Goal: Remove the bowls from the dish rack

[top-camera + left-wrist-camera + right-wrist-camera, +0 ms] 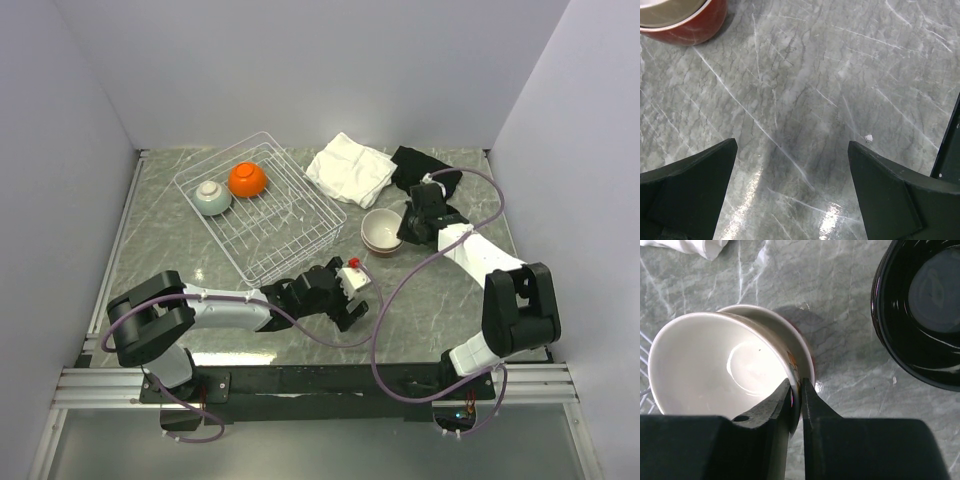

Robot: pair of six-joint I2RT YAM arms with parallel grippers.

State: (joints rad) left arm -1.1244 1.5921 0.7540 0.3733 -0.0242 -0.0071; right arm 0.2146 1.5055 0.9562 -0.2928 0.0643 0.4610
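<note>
The white wire dish rack (300,235) holds two upside-down bowls, an orange bowl (247,179) and a pale blue-green bowl (212,197). Right of the rack a cream-inside bowl (380,226) (705,365) sits tilted inside a red bowl (381,246) (690,25) on the table. My right gripper (403,228) (796,382) is shut on that cream bowl's near rim, one finger inside and one outside. A dark glossy bowl (920,310) stands just beyond on the right. My left gripper (355,298) (792,144) hovers open over bare table, holding nothing.
A folded white cloth (350,168) lies behind the stacked bowls, with a dark shape (410,162) to its right. The right arm's purple cable (400,285) loops across the table in front of the stack. Grey walls close in three sides.
</note>
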